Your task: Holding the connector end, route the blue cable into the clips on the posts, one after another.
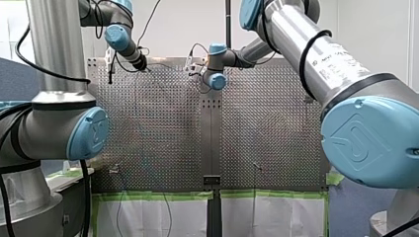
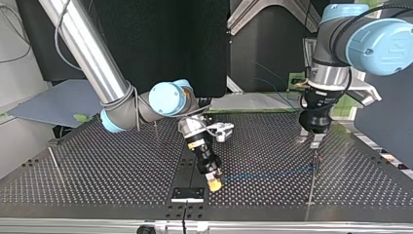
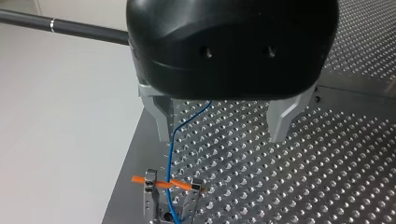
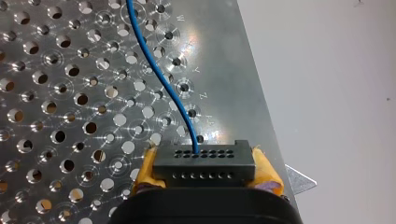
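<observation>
Blue cable (image 4: 161, 79), one; black connector (image 4: 204, 161), one; posts (image 2: 312, 183), seemingly three.

A plain white wall (image 1: 178, 29) stands beyond the perforated metal surface (image 1: 163, 128); green tape (image 1: 158, 195) borders white sheets (image 1: 143, 217) at its near edge. Black panels (image 2: 160, 39) back the top view.

The perforated silver metal worktop (image 4: 219, 56) is bright and reflective, with fine circular machining marks round its holes. The thin blue cable (image 4: 157, 70) wears a smooth, faintly glossy plastic sheath. The black rectangular connector block (image 4: 204, 165) looks matt plastic. The yellow pads (image 4: 145, 170) of my right gripper (image 4: 205, 161) look rubbery and scuffed. On my left gripper (image 3: 222, 135), a glossy black plastic housing (image 3: 233, 46) tops dull grey metal jaws.
</observation>
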Robot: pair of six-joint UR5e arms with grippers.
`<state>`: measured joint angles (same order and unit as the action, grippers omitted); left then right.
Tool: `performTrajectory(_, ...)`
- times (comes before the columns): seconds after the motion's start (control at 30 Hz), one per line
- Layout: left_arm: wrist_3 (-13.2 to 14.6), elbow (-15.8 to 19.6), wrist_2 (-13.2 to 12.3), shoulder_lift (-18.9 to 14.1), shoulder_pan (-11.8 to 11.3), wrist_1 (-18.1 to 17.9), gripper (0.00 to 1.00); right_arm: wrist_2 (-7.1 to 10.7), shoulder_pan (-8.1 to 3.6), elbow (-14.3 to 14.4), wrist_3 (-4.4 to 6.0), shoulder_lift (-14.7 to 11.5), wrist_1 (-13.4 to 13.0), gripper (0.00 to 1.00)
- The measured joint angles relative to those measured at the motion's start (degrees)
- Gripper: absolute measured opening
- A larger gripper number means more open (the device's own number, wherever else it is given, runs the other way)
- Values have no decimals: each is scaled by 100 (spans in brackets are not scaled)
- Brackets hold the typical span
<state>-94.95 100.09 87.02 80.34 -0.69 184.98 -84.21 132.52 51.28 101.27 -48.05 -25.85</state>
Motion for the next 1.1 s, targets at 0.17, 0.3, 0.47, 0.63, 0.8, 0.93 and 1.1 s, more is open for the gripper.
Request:
performTrajectory(0.17, 122, 0, 123, 1, 2, -11, 98, 0, 13, 1, 0, 6, 4, 0)
performTrajectory(0.3, 217, 0, 190, -1, 2, -20, 98, 0, 24, 1, 0, 7, 17, 0)
performTrajectory(0.47, 262, 0, 210, -11, 2, -81, 98, 0, 36, 1, 0, 14, 23, 0)
performTrajectory(0.63, 240, 0, 218, -39, 5, -227, 98, 1, 42, 1, 5, 16, 26, 0)
performTrajectory(0.8, 189, 0, 267, -60, 6, -323, 98, 5, 45, 1, 8, 17, 28, 0)
performTrajectory(0.93, 164, 0, 272, -62, 4, -336, 98, 15, 49, 1, 9, 18, 33, 0)
performTrajectory(1.1, 59, 0, 212, -62, 2, -335, 98, 17, 50, 1, 9, 18, 39, 0)
